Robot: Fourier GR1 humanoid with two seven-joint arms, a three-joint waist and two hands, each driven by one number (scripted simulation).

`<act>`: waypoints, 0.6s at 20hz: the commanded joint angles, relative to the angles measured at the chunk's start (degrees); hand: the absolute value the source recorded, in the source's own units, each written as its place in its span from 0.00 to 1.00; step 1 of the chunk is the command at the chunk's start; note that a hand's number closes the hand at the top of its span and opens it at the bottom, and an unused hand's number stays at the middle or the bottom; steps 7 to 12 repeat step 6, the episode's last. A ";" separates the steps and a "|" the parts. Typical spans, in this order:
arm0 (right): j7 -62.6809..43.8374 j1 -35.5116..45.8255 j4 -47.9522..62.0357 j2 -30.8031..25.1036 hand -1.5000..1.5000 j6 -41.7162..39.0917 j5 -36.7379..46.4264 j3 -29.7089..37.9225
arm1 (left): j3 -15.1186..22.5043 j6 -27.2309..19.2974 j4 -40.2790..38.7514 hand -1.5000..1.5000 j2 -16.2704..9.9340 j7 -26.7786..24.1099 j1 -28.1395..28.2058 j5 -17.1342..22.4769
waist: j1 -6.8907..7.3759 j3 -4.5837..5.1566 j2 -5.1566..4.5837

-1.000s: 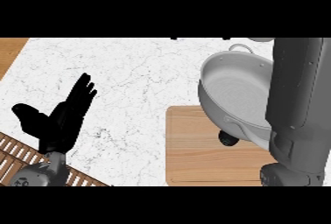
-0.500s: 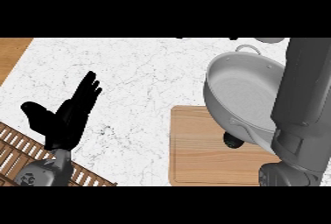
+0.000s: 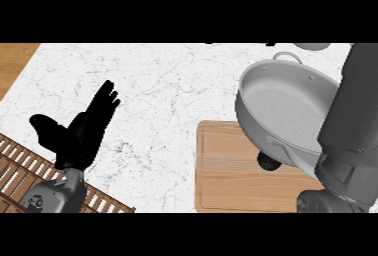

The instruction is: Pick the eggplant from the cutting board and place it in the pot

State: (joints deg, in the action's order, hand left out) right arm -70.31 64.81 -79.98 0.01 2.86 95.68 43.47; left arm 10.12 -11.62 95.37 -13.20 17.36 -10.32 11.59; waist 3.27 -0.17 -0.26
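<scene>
From my seat, my left hand [image 3: 77, 131] rests at the lower left of the head view, fingers straight and spread, thumb out, holding nothing. It is well apart from everything the task concerns; the marble counter [image 3: 162, 90] lies bare between it and the work, and a slatted wooden rack [image 3: 29, 172] sits just under its wrist.

My right forearm [image 3: 351, 125] rises along the right edge and runs out past the top of the view, so the right hand itself does not show and I cannot tell what its fingers are doing or whether they hold anything.

Far to the right of my left hand, the grey pot [image 3: 284, 107] stands with its near side overhanging the far edge of the wooden cutting board [image 3: 229, 175]. What I can see of the pot's inside is bare. A small dark shape [image 3: 268, 162] sits on the board right at the pot's near wall, beside its handle; I cannot say whether that is the eggplant or something else, and no clear eggplant shows anywhere.

My judgement: the placing is not done, since nothing lies in the pot. Whether the pick is made I cannot tell.

No brand, label or writing is readable on anything.
</scene>
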 commanded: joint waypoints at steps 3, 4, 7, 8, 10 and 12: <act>-12.35 -1.79 -6.56 -0.01 0.00 13.71 9.59 -5.40 | -0.41 -0.36 -0.26 0.50 0.35 -0.29 -0.30 -0.19 | -0.30 0.33 0.05; -10.97 -3.62 -9.72 -0.01 0.00 14.37 10.24 -3.71 | -0.86 -0.52 0.02 0.50 0.10 0.07 0.16 0.18 | -1.37 0.26 0.25; -13.27 -3.78 -12.20 -0.01 0.00 12.38 12.86 -5.89 | -0.60 -0.30 0.20 0.50 -0.01 -0.42 0.84 0.01 | -1.17 0.31 0.44; -13.27 -3.78 -12.20 -0.01 0.00 12.38 12.86 -5.89 | -0.60 -0.30 0.20 0.50 -0.01 -0.42 0.84 0.01 | -1.17 0.31 0.44; -13.27 -3.78 -12.20 -0.01 0.00 12.38 12.86 -5.89 | -0.60 -0.30 0.20 0.50 -0.01 -0.42 0.84 0.01 | -1.17 0.31 0.44; -13.27 -3.78 -12.20 -0.01 0.00 12.38 12.86 -5.89 | -0.60 -0.30 0.20 0.50 -0.01 -0.42 0.84 0.01 | -1.17 0.31 0.44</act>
